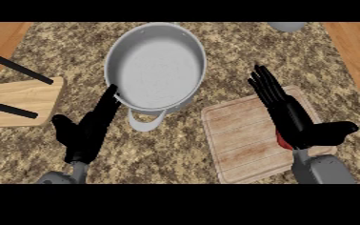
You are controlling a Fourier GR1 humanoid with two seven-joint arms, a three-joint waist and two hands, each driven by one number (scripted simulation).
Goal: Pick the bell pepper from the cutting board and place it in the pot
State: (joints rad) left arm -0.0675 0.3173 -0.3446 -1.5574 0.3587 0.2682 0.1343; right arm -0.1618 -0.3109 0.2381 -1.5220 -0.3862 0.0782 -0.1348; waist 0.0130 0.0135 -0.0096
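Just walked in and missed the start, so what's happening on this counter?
The right hand hovers over the cutting board, fingers straight, with a bit of the red bell pepper showing beneath its palm; it is not gripped yet. The grey pot sits empty to the board's left. The left hand is open beside the pot's handle.

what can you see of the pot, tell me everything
The pot is a round, light grey, metal-looking vessel, upright and uncovered, with nothing visible inside. A loop handle sticks out from its near rim. It sits on the speckled counter, left of the cutting board. The left hand has straight fingers reaching its near-left rim; whether they touch is unclear.
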